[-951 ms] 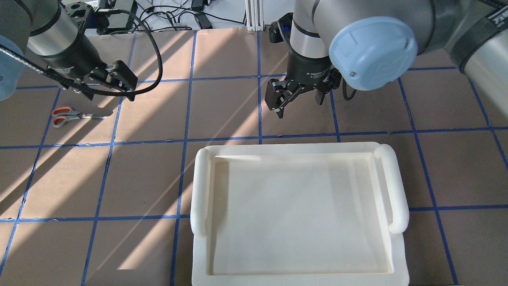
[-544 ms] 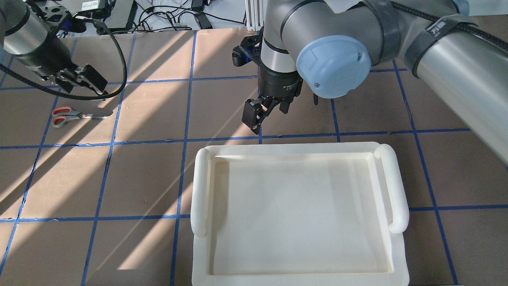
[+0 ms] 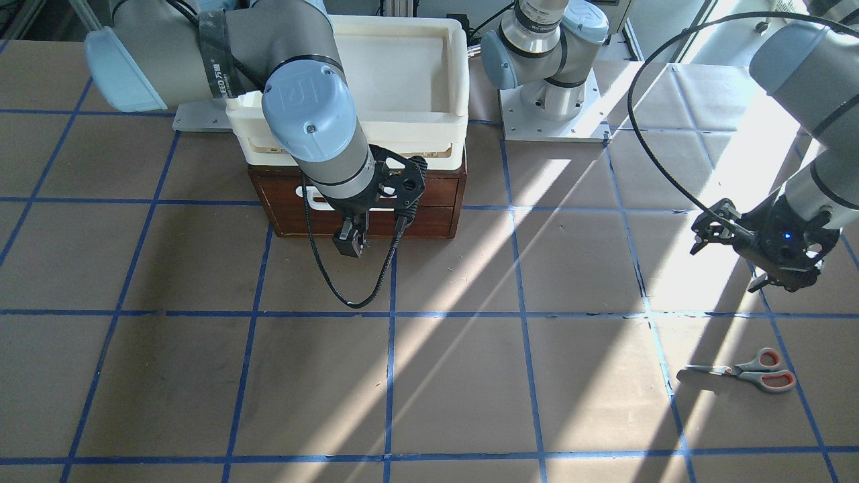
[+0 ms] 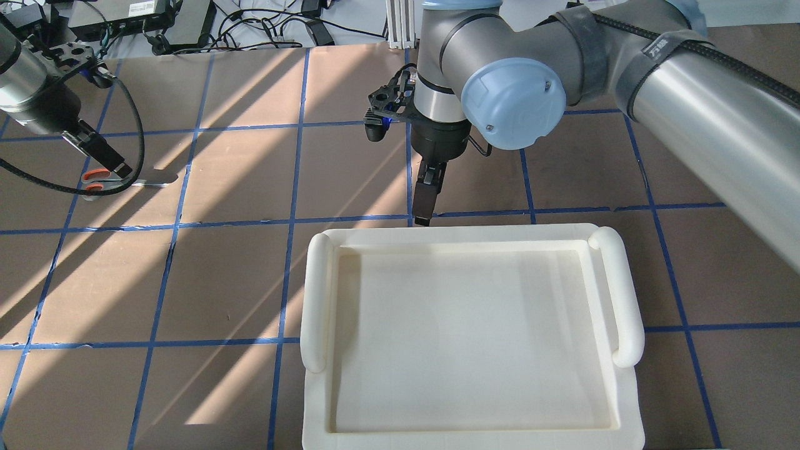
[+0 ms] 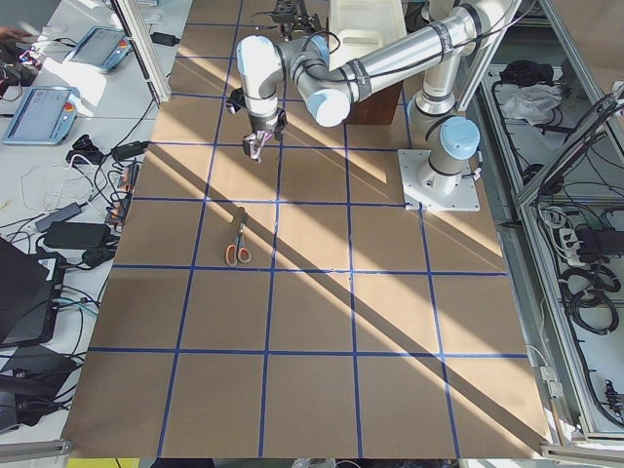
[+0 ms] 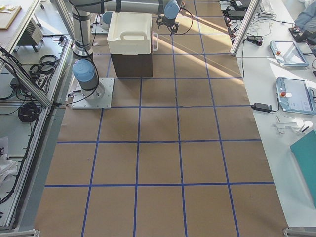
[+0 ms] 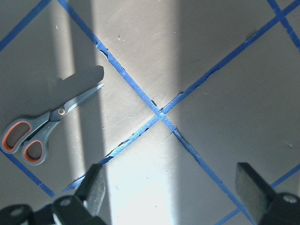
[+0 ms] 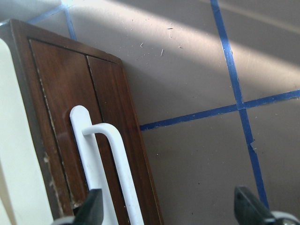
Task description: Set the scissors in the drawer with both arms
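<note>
We start with the left gripper (image 7: 174, 190), which hangs above the table (image 3: 470, 376) with its fingers spread wide and nothing between them. The scissors (image 7: 44, 129) lie flat and closed, below it and off to one side of the gap (handles farther from the fingers, blades pointing in toward them). We judge that it is set there, spread, so that it can shift across and come down on them. They are not touched yet. Moving rightward, the right gripper (image 8: 171, 208) is likewise spread and empty, pointing down just in front of the drawer (image 8: 61, 93). The white bar handle (image 8: 110, 168) sits close against one finger rather than centred in the gap. We read that pose as lining up to grasp the handle. The drawer is fully shut under the cream tray (image 4: 315, 294), so it has to be pulled out before anything can go in, which is likely why the work is split between the arms. A slight sideways correction looks needed before those fingers can straddle the bar.
</note>
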### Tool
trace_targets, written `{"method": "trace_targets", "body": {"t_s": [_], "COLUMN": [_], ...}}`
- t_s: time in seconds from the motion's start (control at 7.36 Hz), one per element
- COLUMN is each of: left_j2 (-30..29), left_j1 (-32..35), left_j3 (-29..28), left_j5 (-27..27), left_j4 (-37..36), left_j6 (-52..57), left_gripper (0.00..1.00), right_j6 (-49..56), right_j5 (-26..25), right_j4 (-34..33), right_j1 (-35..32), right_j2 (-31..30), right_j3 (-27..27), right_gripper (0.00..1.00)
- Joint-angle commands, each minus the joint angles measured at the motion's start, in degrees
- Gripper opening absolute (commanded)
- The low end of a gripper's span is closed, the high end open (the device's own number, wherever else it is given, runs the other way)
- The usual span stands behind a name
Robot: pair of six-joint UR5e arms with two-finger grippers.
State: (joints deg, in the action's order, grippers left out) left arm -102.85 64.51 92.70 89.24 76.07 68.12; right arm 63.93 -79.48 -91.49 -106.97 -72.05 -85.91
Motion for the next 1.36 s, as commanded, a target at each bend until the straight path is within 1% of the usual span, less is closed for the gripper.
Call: {"method": "trace_targets", "body": {"t_s": [0.0, 0.14, 0.27, 0.41, 0.54, 0.68, 0.82, 0.95, 1.22], "left_j2": [-4.97, -6.73, -8.93, -11.04, -13.41, -15.61, -17.63, -19.30, -21.86], "left_j1": [-3.94, -4.04, -4.47, -5.78, -6.32, -6.50, -6.67, -7.02, -7.11], "left_j3": [-0.15, -0.24, -0.24, -0.41, -0.76, -1.64, -2.78, -3.40, -5.59], "left_j5": [0.66, 0.67, 0.58, 0.49, 0.23, 0.23, 0.06, -0.12, -0.21], "left_j4": [-6.33, -9.15, -12.66, -15.05, -17.25, -20.05, -20.43, -20.61, -20.61], "left_j6": [16.20, 21.13, 26.57, 30.98, 36.68, 39.43, 40.42, 41.56, 44.47], "left_gripper": [1.00, 1.00, 1.00, 1.00, 1.00, 1.00, 1.00, 1.00, 1.00], "right_j6": [13.54, 15.15, 15.26, 15.17, 15.00, 14.99, 14.91, 15.17, 15.17], "right_j5": [-3.54, -4.96, -5.15, -4.37, -3.93, -4.01, -4.62, -5.50, -4.98], "right_j4": [0.52, 2.18, 4.02, 3.95, 4.56, 8.66, 12.26, 14.21, 14.15], "right_j1": [0.27, 0.27, 0.18, 0.18, 0.18, 0.27, 0.18, 0.18, 0.01], "right_j2": [2.52, 2.61, 2.79, 3.75, 6.11, 8.30, 9.28, 9.29, 9.29], "right_j3": [0.13, 0.13, 0.13, 1.18, 4.32, 7.57, 7.69, 7.60, 6.47], "right_gripper": [0.97, 0.96, 0.95, 0.95, 0.95, 0.95, 0.95, 0.96, 0.96]}}
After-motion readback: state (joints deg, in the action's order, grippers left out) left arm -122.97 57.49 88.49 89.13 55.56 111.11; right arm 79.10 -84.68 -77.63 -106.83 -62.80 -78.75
